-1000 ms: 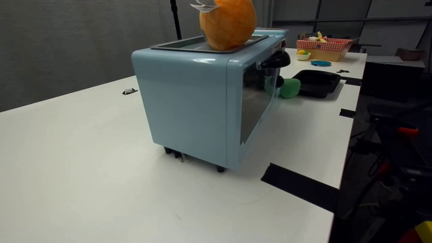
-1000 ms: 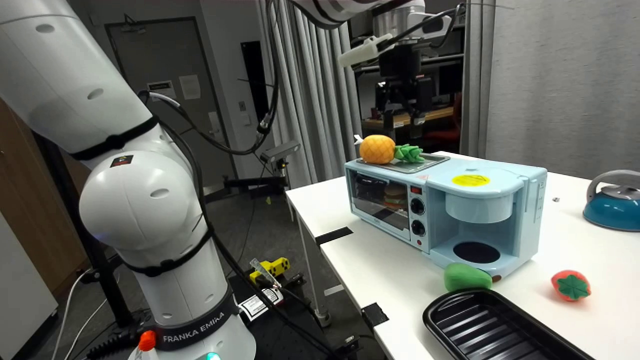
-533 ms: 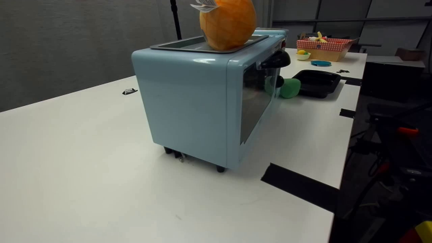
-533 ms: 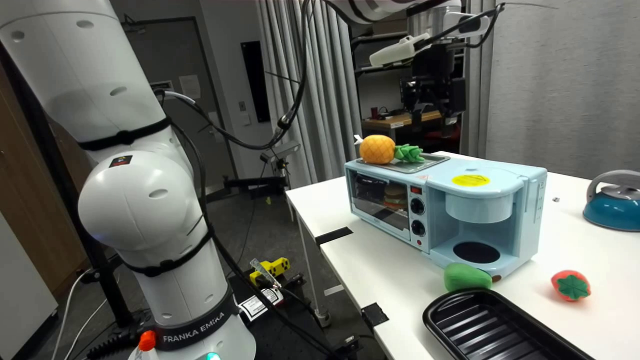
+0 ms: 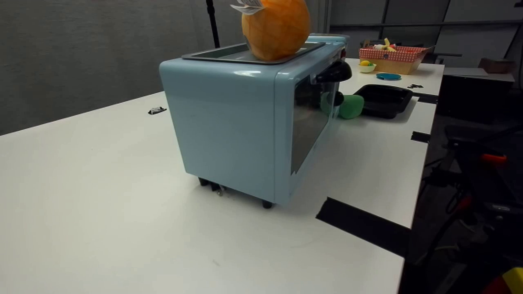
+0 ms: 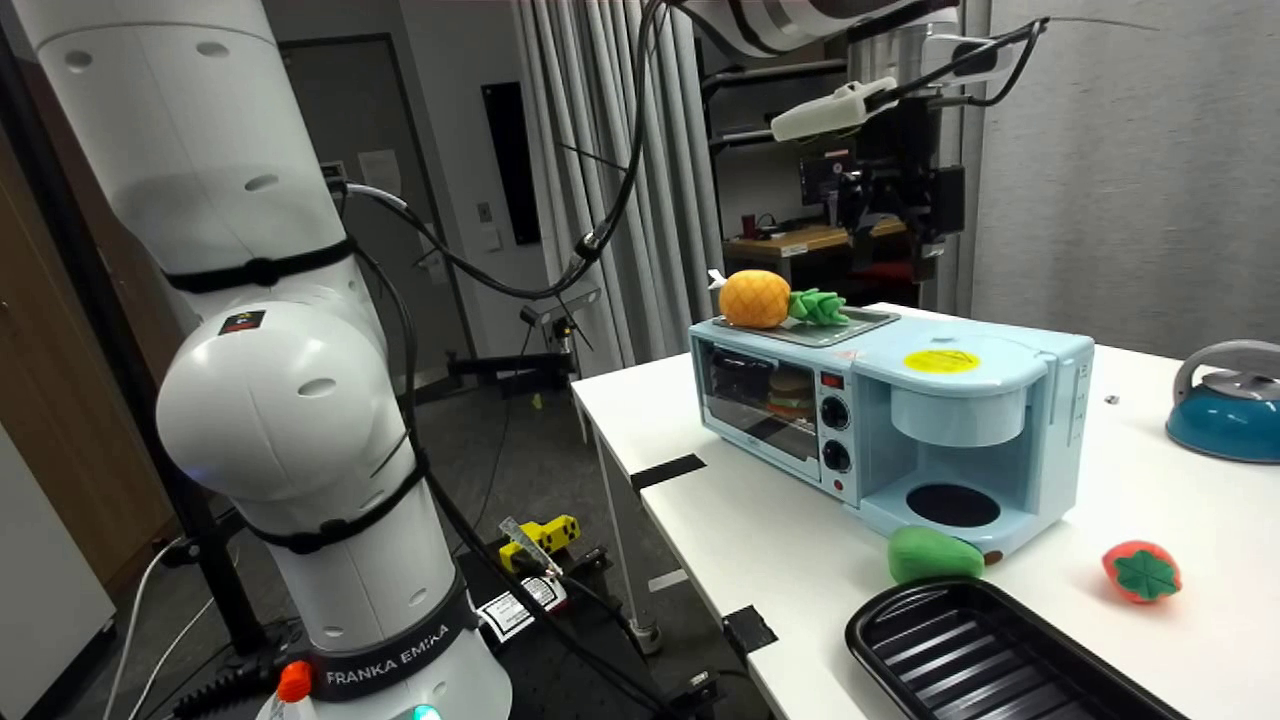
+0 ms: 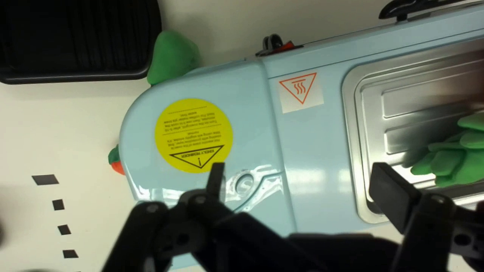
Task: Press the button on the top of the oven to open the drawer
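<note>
The pale-blue oven stands on the table in both exterior views, and its top fills the wrist view. A small round recessed button sits on its top, beside a yellow round sticker and a curved seam. My gripper hangs in the air above the oven, apart from it. In the wrist view my gripper is open with nothing between its fingers. The button shows just inside the left fingertip. The gripper is out of frame in the exterior view from the oven's side.
A toy pineapple lies on the steel tray on the oven's top. A green toy and a black pan are in front. A red toy fruit and blue kettle are farther right. A basket stands far back.
The arm has swung to the right in an exterior view, carrying the gripper from above the pineapple's leaves to farther right and beyond the tray. The oven and toys have not moved.
</note>
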Robot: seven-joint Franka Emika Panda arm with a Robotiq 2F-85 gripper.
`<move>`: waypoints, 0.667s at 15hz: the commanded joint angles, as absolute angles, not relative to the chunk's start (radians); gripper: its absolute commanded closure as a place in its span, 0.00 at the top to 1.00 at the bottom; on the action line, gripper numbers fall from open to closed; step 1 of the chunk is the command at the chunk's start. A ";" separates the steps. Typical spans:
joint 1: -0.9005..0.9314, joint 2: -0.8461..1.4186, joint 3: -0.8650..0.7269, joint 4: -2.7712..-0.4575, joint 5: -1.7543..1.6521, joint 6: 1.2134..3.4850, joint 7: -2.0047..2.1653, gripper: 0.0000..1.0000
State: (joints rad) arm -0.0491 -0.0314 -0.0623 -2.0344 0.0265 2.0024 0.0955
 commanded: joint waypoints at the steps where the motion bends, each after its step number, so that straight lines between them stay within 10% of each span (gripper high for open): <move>1: -0.058 0.003 -0.067 -2.004 0.025 2.045 0.092 0.72; 10: -0.066 0.027 -0.079 -2.007 0.029 2.124 0.085 0.06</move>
